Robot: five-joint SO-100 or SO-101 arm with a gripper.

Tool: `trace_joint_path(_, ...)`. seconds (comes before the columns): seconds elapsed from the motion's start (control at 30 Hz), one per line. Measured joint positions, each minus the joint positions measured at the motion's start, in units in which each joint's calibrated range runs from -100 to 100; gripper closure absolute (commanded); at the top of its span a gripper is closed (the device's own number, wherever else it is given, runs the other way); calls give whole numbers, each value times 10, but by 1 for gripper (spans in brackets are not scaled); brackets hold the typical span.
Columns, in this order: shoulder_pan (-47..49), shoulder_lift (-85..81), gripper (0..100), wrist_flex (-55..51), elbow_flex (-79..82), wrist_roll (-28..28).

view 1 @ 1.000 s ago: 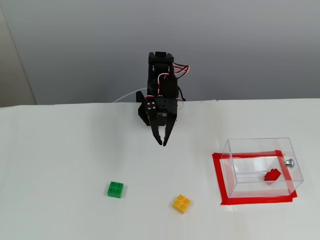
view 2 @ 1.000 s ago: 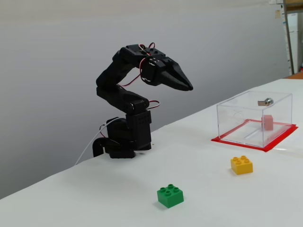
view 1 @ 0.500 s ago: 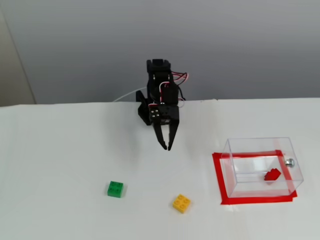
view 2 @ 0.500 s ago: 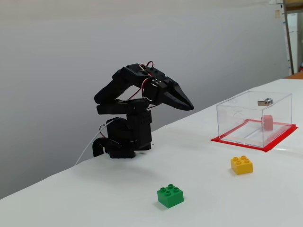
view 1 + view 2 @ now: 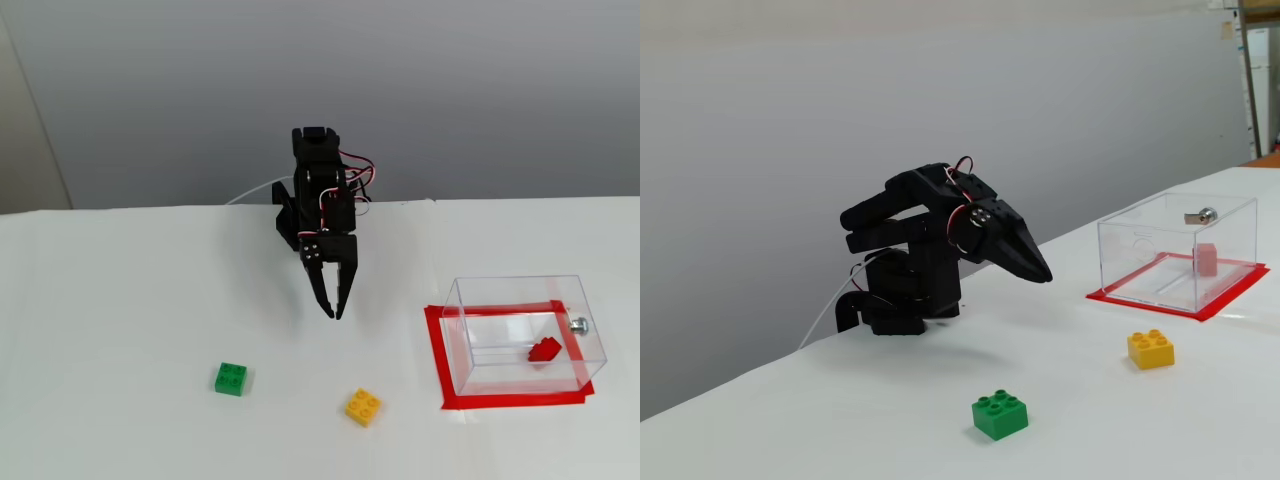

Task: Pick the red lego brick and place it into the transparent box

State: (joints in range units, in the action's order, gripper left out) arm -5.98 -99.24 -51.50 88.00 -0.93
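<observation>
The small red plastic lego brick (image 5: pixel 545 350) lies inside the clear rectangular plastic box (image 5: pixel 520 295), which red tape fixes at the right of the white surface (image 5: pixel 130 300). The black claw (image 5: pixel 333 314), fingers together and empty, hangs well apart.

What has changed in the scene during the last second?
The claw has folded down and in toward the arm's base, closed and holding nothing. The red lego brick stayed inside the transparent box; the green brick and yellow-orange brick did not move.
</observation>
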Motion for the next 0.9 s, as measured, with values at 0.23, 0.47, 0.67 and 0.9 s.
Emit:
trace_joint_path(0.23, 2, 0, 99, 0, 50, 2)
trace_joint_path(0.47, 18, 0, 99, 0, 79, 2)
trace_joint_path(0.67, 19, 0, 99, -1, 90, 2)
trace_joint_path(0.9, 19, 0, 99, -33, 98, 2)
